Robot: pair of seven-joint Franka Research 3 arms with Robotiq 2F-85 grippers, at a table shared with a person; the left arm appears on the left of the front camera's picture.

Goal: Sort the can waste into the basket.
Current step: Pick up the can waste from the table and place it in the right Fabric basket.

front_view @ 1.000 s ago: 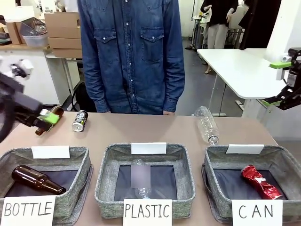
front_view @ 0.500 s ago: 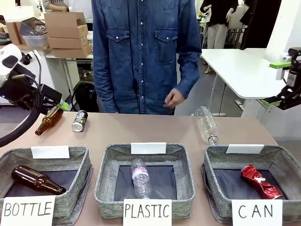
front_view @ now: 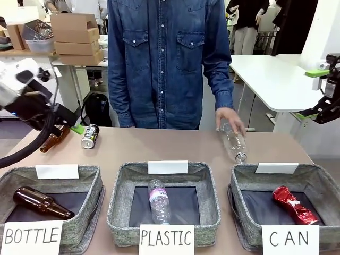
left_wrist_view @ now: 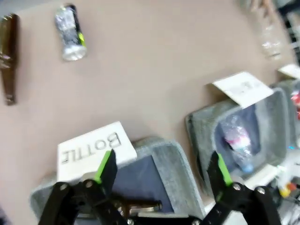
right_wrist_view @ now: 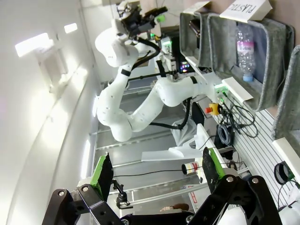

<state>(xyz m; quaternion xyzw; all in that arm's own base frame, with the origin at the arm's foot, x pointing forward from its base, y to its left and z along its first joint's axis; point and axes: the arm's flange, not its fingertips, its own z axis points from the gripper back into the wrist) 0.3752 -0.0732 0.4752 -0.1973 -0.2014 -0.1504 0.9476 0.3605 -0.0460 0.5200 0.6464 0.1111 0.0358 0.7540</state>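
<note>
While above the table (left_wrist_view: 154,93), left end effector (left_wrist_view: 164,161), jaws apart.

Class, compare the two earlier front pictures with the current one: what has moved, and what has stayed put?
The left gripper shifted sideways near the brown bottle on the table, open and empty. The person's hand reached down to the clear plastic bottle. Unchanged: black can on the table, red can in the CAN basket, right gripper parked open.
</note>
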